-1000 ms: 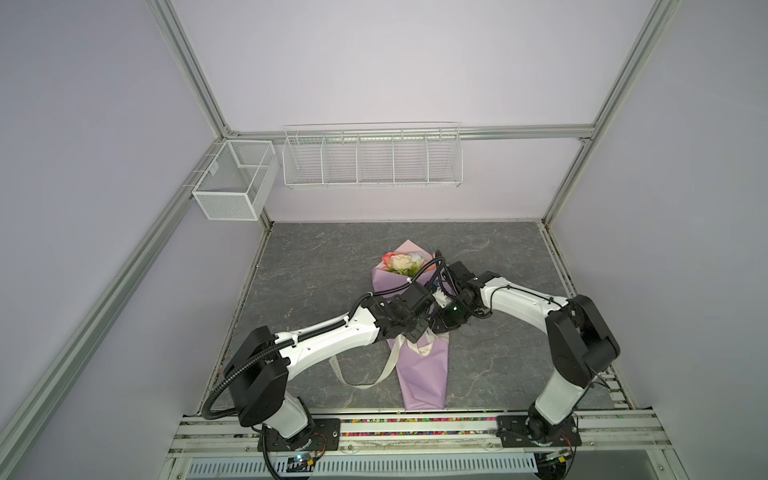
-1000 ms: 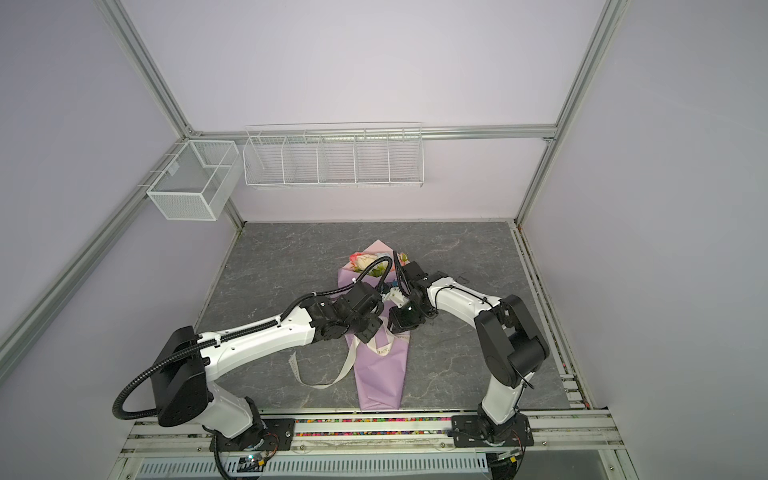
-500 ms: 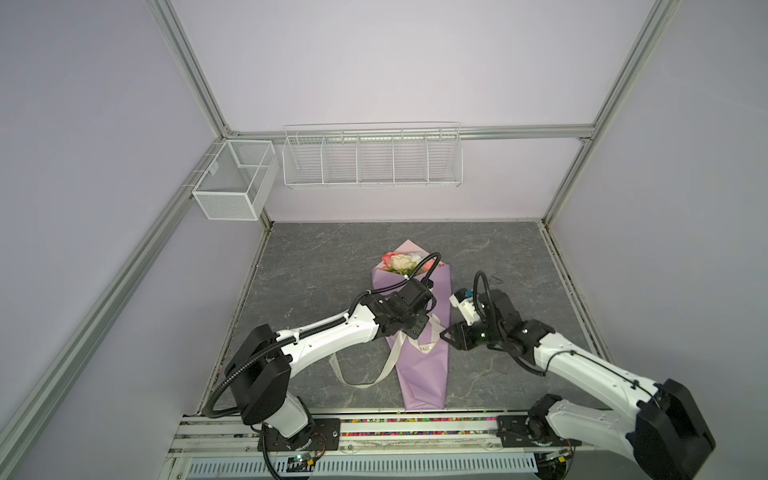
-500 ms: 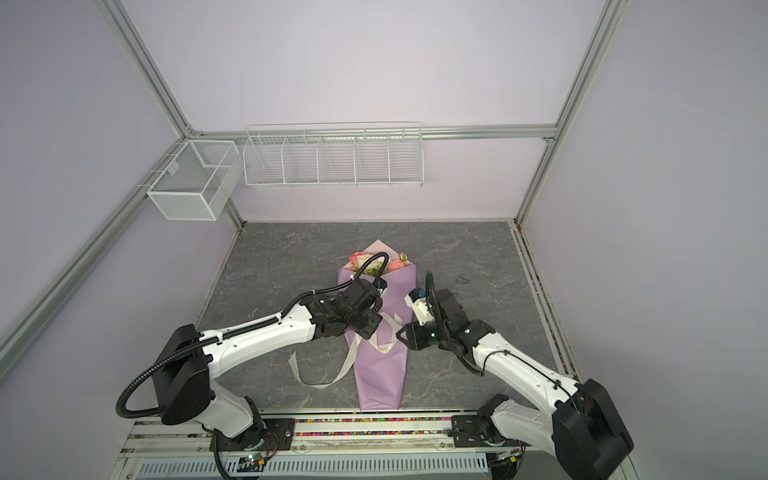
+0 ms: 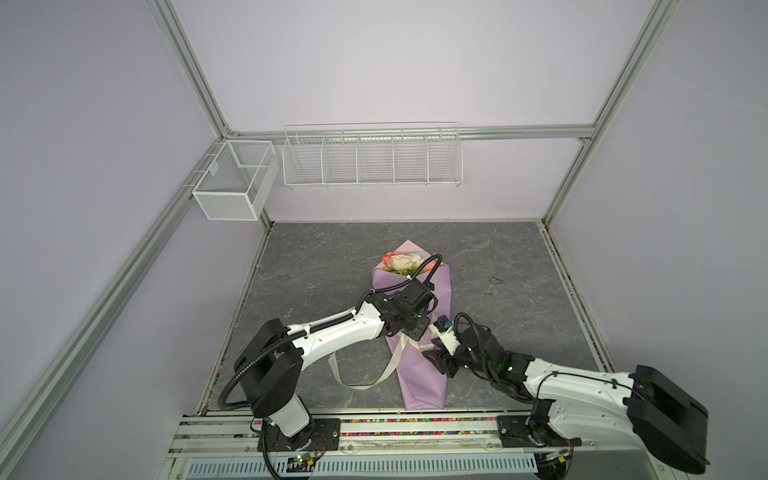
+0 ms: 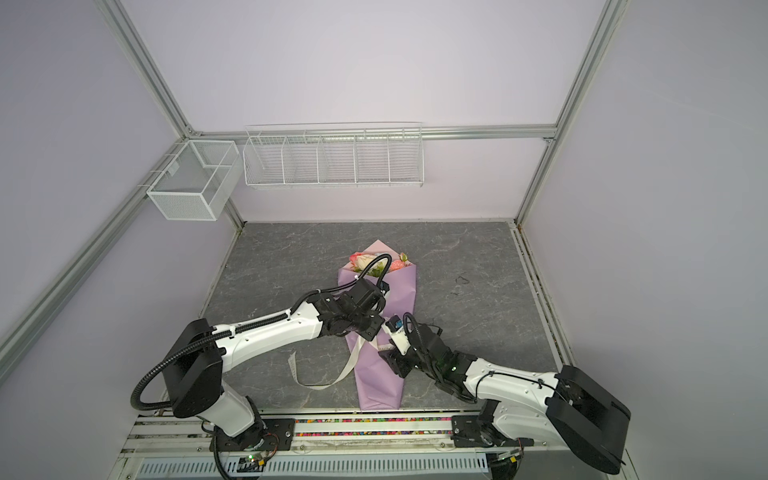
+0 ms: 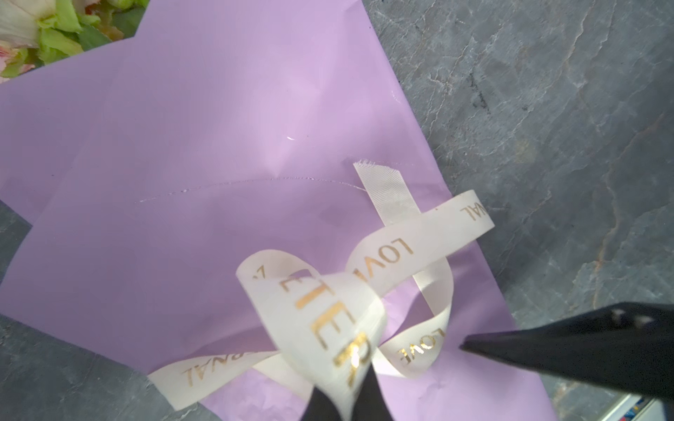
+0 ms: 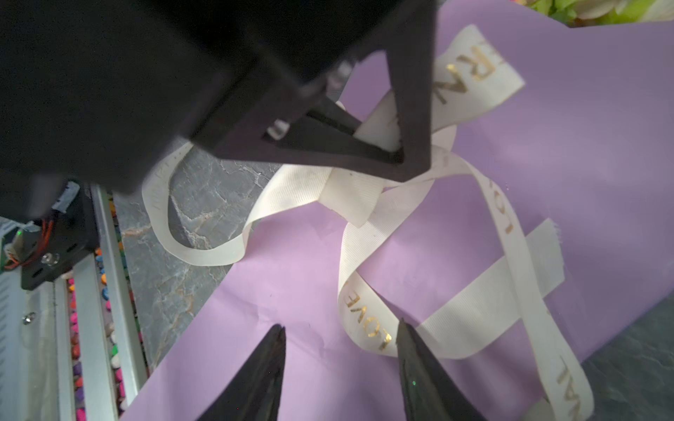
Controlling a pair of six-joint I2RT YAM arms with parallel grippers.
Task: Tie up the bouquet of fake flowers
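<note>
While the left gripper point(image 7: 344, 397) pinches the ribbon point(image 7: 383, 255) and the right gripper point(image 8: 340, 326) hangs spread, the bouquet point(image 5: 404, 262) lies on the table point(image 5: 332, 257) in lilac paper point(image 5: 419, 382); light, crushable, it likely suits holding by wrapped stems.

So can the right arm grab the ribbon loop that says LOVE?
Probably yes. The right gripper is open, and the ribbon loop lies on the wrapping paper right by its fingertips, nothing between. The left gripper pinches the ribbon farther along, clear of that path.
</note>
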